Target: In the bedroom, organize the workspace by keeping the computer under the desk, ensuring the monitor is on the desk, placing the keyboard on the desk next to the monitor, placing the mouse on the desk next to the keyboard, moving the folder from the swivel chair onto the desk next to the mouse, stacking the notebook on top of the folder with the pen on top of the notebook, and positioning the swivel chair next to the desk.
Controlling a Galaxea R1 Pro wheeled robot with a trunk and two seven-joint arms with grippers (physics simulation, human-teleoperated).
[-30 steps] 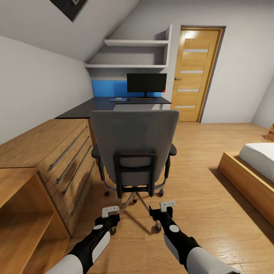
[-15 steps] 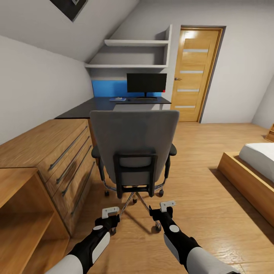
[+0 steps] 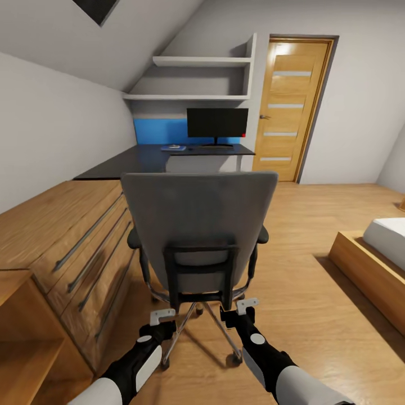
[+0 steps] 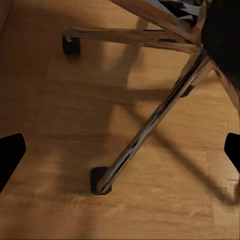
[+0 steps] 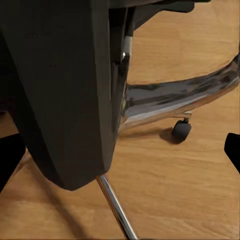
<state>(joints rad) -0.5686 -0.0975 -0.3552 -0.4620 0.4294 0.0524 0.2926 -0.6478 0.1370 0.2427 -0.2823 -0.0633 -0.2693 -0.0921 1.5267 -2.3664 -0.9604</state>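
The swivel chair is seen from behind in the head view, its grey back facing the camera, black armrests at either side and the chrome star base on the wooden floor. It stands well apart from the desk, with a low wooden drawer cabinet just beside it on the left.

On the desk the monitor stands upright before the blue back panel. A small blue flat item, likely the folder, lies on the desktop near the monitor's stand; finer detail cannot be resolved. White wall shelves are fixed above the desk, and a wooden door is to its right. A bed corner is seen at the right edge.

The left gripper and right gripper are held low, just behind the chair base, neither touching it. In the left wrist view the fingertips sit at opposite frame edges, wide apart, with a chrome leg and caster between them on the floor. In the right wrist view the fingertips are likewise spread apart, nothing gripped; the chair's black rear bracket and a chrome leg with a caster are close ahead.
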